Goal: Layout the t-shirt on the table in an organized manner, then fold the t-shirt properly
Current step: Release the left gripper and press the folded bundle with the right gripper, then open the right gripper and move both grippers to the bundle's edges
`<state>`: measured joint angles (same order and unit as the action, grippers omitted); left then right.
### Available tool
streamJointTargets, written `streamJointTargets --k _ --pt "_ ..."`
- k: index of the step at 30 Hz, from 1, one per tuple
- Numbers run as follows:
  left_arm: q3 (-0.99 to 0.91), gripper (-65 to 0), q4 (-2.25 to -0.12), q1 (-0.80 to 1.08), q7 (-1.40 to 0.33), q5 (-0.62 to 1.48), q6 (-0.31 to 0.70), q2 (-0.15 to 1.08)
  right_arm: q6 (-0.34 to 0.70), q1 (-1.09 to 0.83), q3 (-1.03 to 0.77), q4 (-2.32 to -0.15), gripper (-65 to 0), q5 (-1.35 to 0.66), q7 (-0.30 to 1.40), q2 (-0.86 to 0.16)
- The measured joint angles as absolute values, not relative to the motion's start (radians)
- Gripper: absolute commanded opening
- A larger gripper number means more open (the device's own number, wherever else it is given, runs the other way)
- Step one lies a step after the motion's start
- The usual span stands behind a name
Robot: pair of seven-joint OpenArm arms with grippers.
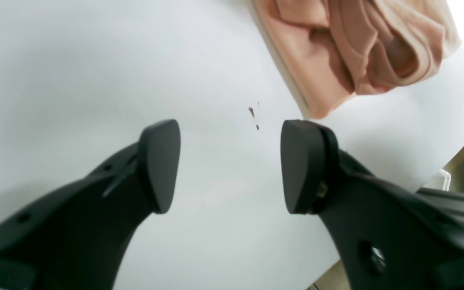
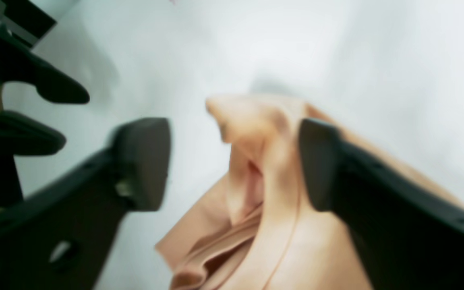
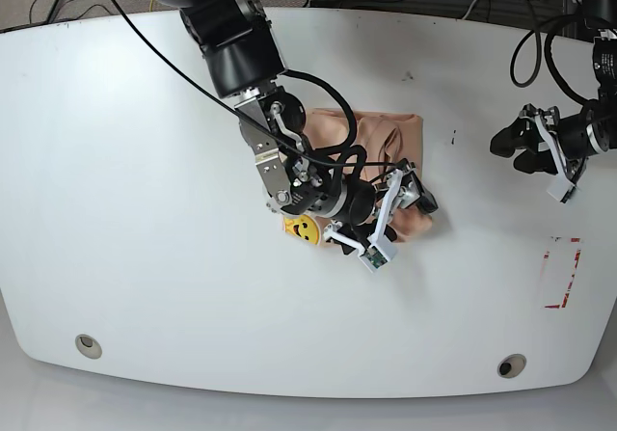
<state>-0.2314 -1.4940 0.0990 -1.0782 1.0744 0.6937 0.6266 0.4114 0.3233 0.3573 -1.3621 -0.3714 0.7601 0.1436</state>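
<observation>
The right fingers (image 2: 143, 161) are spread wide, with a soft bump of the t-shirt (image 2: 264, 133) between them, not pinched. The left fingers (image 1: 159, 165) are spread too, over bare table (image 1: 75, 80), holding nothing. The laying-out step looks finished: the shirt sits partly folded near the middle of the shiny white table. Next, I think, the right arm should pinch the cloth and go on folding. The cloth is floppy, peachy pink, with a yellow smiley face (image 3: 305, 228).
</observation>
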Motion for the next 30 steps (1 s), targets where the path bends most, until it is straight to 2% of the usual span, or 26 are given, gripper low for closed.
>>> streamJointTargets --k 5,12,21,30 --pt "-0.231 -27.8 -1.494 0.098 -1.079 1.072 0.693 0.625 0.424 0.242 0.355 -1.509 -18.5 -0.39 0.748 0.107" --pt "-0.226 -27.8 -1.494 0.09 -1.078 1.077 0.694 0.619 0.414 0.152 0.349 -1.651 -23.9 -0.38 0.823 0.034" --pt "-0.212 -27.8 -1.492 0.041 -1.07 1.073 0.693 0.621 0.419 -0.033 0.36 -1.793 -23.8 -0.373 0.834 -0.023" --pt "-0.212 -27.8 -1.491 0.027 -1.075 0.977 0.694 0.574 0.415 -0.067 0.359 -1.79 -24.1 -0.37 0.831 -0.03"
